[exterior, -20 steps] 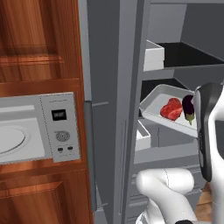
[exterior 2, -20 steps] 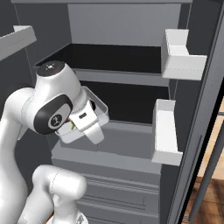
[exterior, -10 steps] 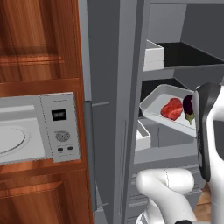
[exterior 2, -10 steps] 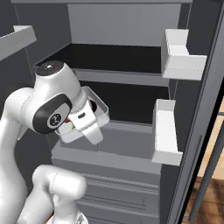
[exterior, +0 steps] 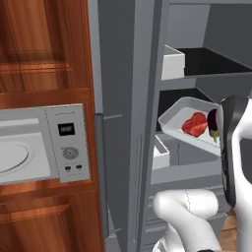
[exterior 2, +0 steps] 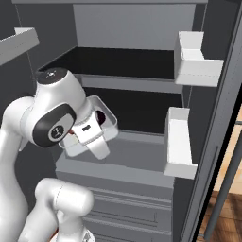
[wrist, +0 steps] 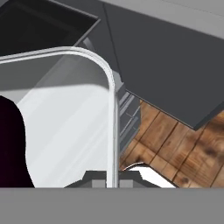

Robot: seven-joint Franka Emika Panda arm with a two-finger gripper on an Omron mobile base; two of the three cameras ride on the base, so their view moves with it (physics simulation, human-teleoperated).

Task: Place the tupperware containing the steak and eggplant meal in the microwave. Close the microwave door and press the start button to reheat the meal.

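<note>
1. Holding the tupperware [exterior: 184, 115] by its rim: end effector [wrist: 112, 177] clenched on the edge, tray lifted clear in front of the open fridge [exterior 2: 137, 94] shelves.
2. Steak [exterior: 194, 124] and eggplant [exterior: 213, 123] sit inside the tray, near the gripped side; it looks slightly tilted.
3. Microwave [exterior: 44, 142] is well left of the fridge, microwave door [exterior: 24, 155] open, so it is ready for loading.
</note>
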